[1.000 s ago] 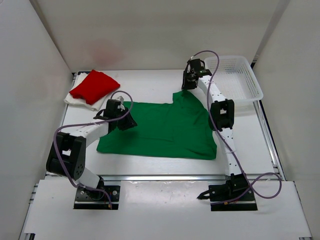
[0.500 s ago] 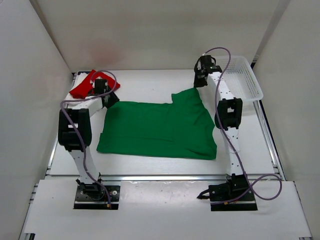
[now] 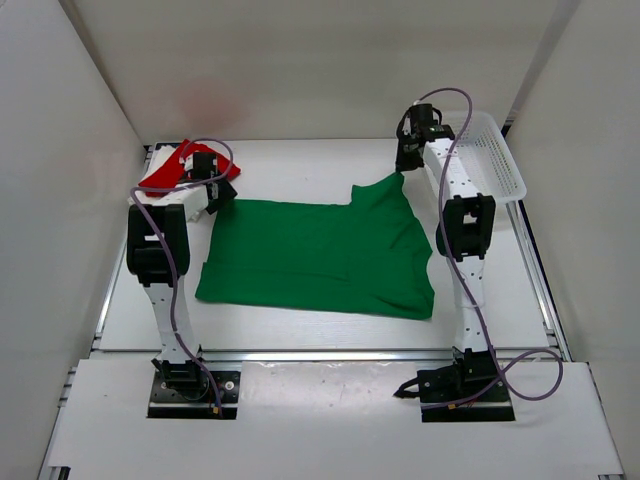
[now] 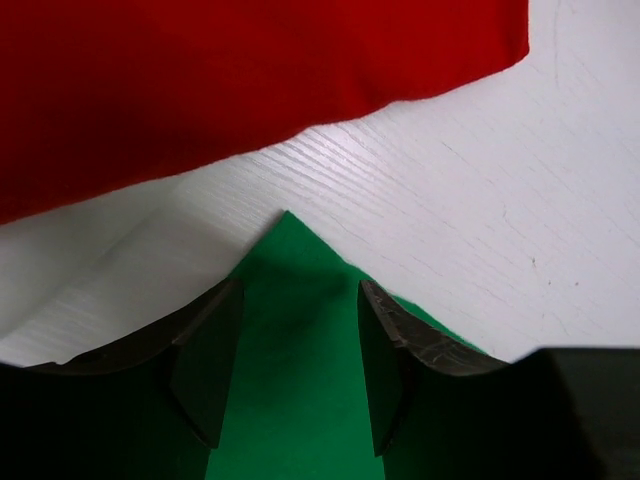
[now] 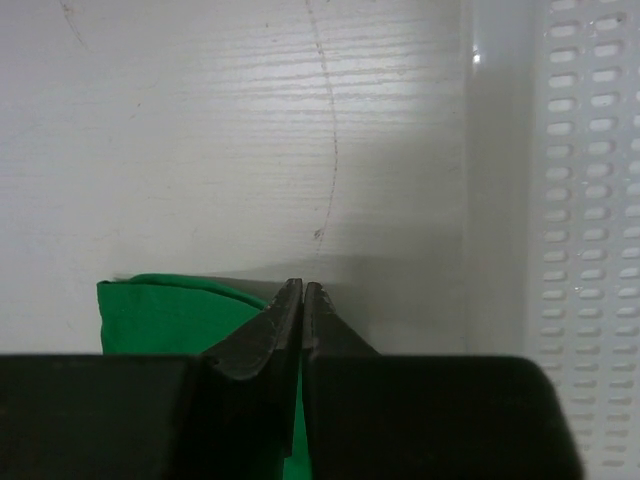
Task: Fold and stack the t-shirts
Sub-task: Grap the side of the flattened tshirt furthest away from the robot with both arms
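The green shirt point(image 3: 318, 256) is spread at the table's centre. Since a second ago, the left gripper point(image 4: 295, 375) has been carried to its ten o'clock corner, jaws parted astride it beside the red shirt point(image 4: 230, 80). The right gripper point(image 5: 302, 330) is now pinched onto the one o'clock sleeve.

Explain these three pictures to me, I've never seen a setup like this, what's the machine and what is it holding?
Two robot arms are bolted at the near edge of a white table. The wide picture looks down from above; the other two come from cameras on each wrist. A green t-shirt lies spread flat. The right tool is shut on the green shirt's far right sleeve. The left tool is open, its fingers either side of the shirt's far left corner, not gripping. A folded red t-shirt lies on a white t-shirt at the far left. A white mesh basket sits far right.
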Robot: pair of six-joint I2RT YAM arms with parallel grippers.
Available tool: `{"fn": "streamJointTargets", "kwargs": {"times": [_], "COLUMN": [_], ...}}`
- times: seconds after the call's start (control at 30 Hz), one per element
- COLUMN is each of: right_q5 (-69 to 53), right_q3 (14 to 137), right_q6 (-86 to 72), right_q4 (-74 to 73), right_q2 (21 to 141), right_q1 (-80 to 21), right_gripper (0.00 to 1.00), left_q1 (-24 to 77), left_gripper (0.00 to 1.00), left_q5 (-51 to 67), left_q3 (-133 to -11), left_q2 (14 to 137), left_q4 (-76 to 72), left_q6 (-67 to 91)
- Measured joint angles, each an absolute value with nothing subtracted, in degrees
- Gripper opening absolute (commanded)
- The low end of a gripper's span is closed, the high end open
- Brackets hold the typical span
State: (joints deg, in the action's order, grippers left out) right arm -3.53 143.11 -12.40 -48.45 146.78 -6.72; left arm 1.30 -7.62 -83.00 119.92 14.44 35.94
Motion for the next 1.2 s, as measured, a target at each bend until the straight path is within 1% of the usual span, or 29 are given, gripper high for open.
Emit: {"fn": "streamJointTargets", "kwargs": {"times": [0.1,0.27,0.3,0.37,0.4,0.43,0.47,0.5,0.6,0.67,0.73,0.87,0.93,1.0,1.13,1.17,1.2], "right_q5": [-3.9,-4.1,-4.1,-4.4,-4.4,-4.4,-4.4,-4.6,-4.9,-5.0,-5.1,-5.2,-5.6,-5.9,-6.3,-6.4,-6.5], "right_q3": [142.8,142.7,142.7,142.7,142.7,142.7,142.7,142.7,142.7,142.7,142.7,142.7,142.7,142.7,142.7,142.7,142.7], "right_q6": [-12.2,-12.0,-12.0,-12.0,-12.0,-12.0,-12.0,-12.0,-12.0,-12.0,-12.0,-12.0,-12.0,-12.0,-12.0,-12.0,-12.0], "right_q4": [-48.7,-48.9,-48.9,-48.8,-48.8,-48.8,-48.8,-48.8,-48.8,-48.8,-48.8,-48.8,-48.9,-48.9,-48.9,-48.9,-48.9], "right_q2": [146.8,146.8,146.8,146.8,146.8,146.8,146.8,146.8,146.8,146.8,146.8,146.8,146.8,146.7,146.2,146.1,145.8], "right_q1": [-6.9,-7.5,-7.5,-7.7,-7.7,-7.8,-7.8,-7.8,-7.8,-7.8,-7.8,-7.8,-7.8,-7.8,-7.7,-7.7,-7.7], "right_gripper": [0.0,0.01,0.0,0.0,0.0,0.0,0.0,0.0,0.0,0.0,0.0,0.0,0.0,0.0,0.0,0.0,0.0], "left_q1": [1.2,1.2,1.2,1.1,1.0,0.9,0.9,0.9,0.8,0.8,0.8,0.9,0.9,0.8,0.8,0.8,0.7], "left_gripper": [0.59,0.48,0.47,0.43,0.42,0.44,0.5,0.53,0.58,0.58,0.55,0.53,0.49,0.49,0.43,0.4,0.33], "left_q5": [-8.2,-9.3,-9.4,-9.5,-9.5,-9.4,-9.3,-9.3,-9.5,-9.6,-9.7,-9.7,-9.6,-9.6,-9.4,-9.4,-9.4], "left_q3": [-83.8,-91.8,-93.3,-94.6,-94.7,-94.7,-94.7,-94.7,-94.7,-94.7,-94.7,-98.0,-100.0,-100.2,-100.2,-100.2,-100.2], "left_q2": [120.2,124.3,125.3,126.3,126.5,126.6,126.6,126.7,126.7,126.7,126.7,128.2,129.5,129.9,129.9,129.9,129.9], "left_q4": [14.9,17.5,17.6,18.2,18.5,19.2,19.7,20.1,21.2,21.5,21.6,25.3,25.9,26.1,26.6,26.7,26.7], "left_q6": [35.9,34.9,34.7,34.4,34.3,34.3,34.2,34.0,33.9,33.8,33.7,33.1,33.0,33.1,33.4,33.4,33.5]}}
